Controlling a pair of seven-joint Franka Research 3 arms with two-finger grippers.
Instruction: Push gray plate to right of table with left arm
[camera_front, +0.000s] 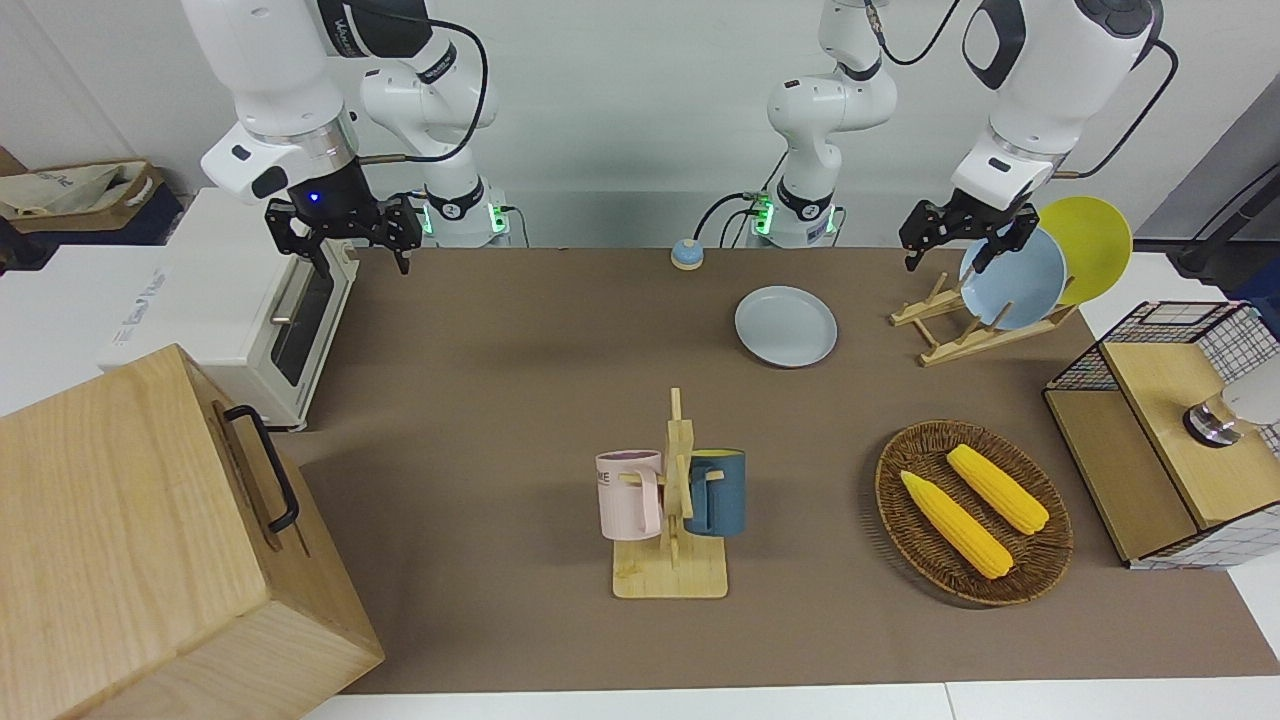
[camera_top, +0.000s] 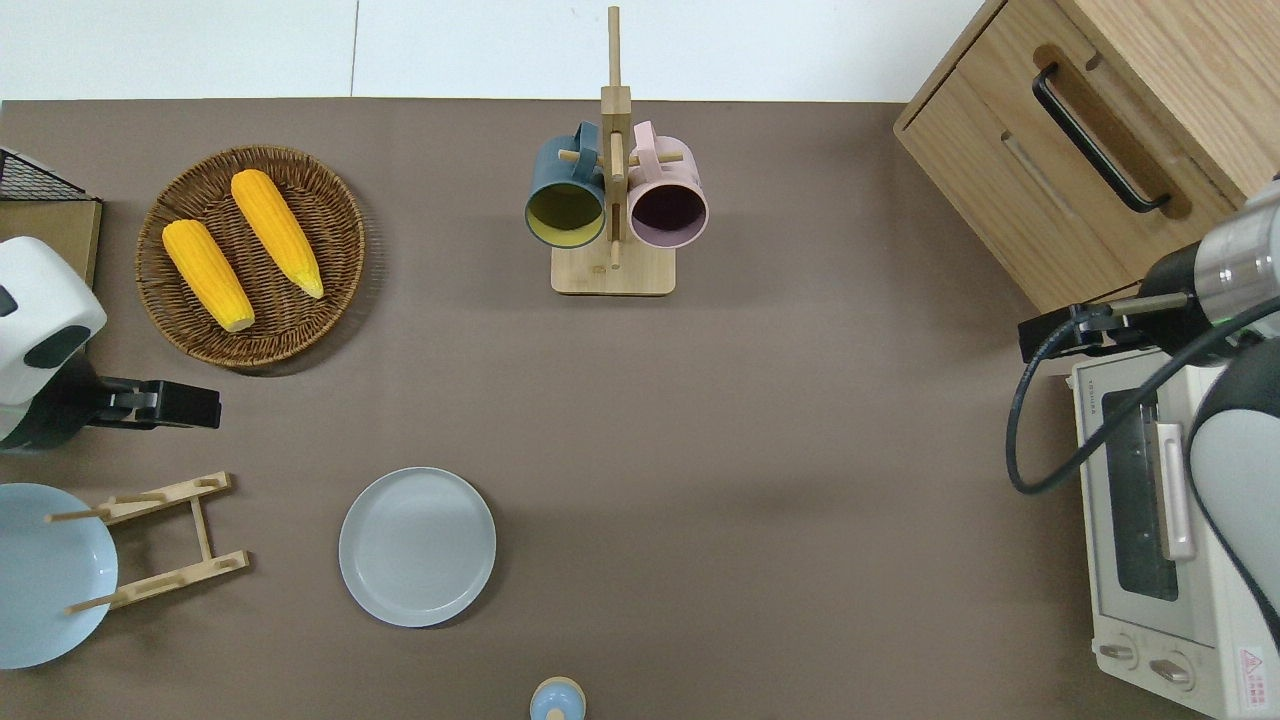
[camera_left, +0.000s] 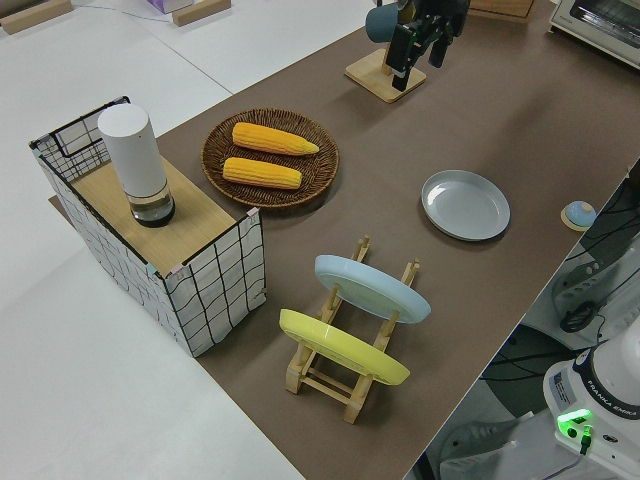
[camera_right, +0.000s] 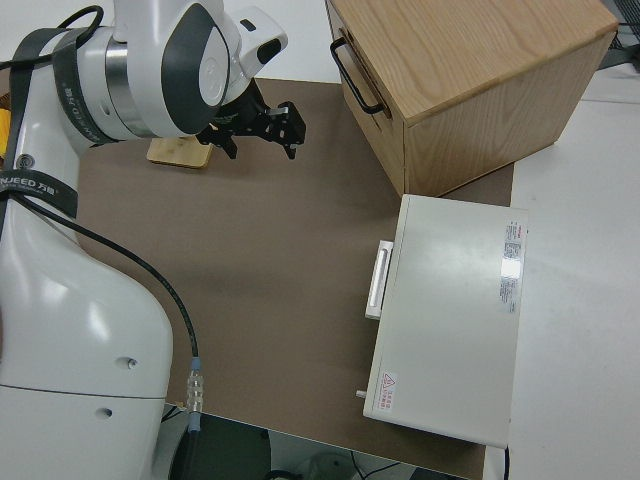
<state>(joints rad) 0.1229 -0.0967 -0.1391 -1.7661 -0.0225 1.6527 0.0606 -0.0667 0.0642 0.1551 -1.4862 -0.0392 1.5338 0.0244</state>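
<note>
Here, the gray plate (camera_top: 417, 546) lies flat on the bench (camera_top: 780, 420), untouched, beside the wooden dish rack (camera_top: 160, 540) toward the right arm's end. The left end effector (camera_top: 185, 406), fingers apart, hangs over bare mat beside the rack. Judged risk: descending carelessly could clip the rack or sky-blue plate (camera_top: 45, 575), or ride over the low rim. The right arm is parked.

sky-blue plate (camera_top: 45, 570) cut off by overhead edge, toaster oven (camera_top: 1170, 530) cropped too
</note>
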